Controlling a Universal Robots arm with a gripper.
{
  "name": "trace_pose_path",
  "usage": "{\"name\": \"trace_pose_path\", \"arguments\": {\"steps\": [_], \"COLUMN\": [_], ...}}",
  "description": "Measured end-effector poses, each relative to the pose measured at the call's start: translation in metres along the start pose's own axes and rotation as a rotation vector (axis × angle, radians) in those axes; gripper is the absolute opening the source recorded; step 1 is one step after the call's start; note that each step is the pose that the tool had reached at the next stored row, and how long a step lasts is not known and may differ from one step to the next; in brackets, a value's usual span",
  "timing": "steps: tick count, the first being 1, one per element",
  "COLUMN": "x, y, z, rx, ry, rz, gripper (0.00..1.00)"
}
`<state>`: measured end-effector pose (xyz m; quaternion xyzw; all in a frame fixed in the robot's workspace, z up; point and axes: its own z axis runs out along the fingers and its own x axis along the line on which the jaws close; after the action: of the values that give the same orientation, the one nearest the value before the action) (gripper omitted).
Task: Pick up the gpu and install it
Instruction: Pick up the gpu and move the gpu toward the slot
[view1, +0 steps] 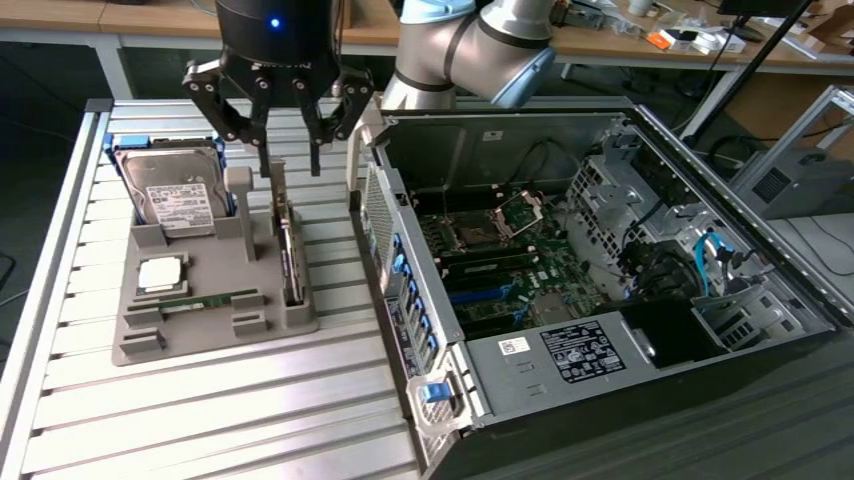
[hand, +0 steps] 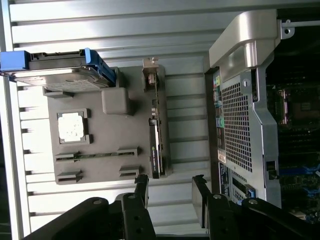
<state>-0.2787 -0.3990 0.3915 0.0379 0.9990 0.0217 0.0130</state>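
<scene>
No readable text (drive label (view1: 179, 203), case label (view1: 583, 350) indecipherable)

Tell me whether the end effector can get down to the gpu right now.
Probably yes: the open end effector hangs above the gpu, upright in its grey holder, with nothing between them.

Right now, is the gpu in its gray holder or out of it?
In: the gpu stands on edge in a slot of the gray holder; the open gripper holds nothing.
</scene>
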Motion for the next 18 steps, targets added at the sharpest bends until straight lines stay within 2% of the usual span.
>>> {"name": "trace_pose_path", "arguments": {"steps": [18], "x": [0.0003], "y": [-0.0003], "z": [0.0052], "rx": [0.0], "ry": [0.0], "rz": [0.0], "gripper": [0.48]}}
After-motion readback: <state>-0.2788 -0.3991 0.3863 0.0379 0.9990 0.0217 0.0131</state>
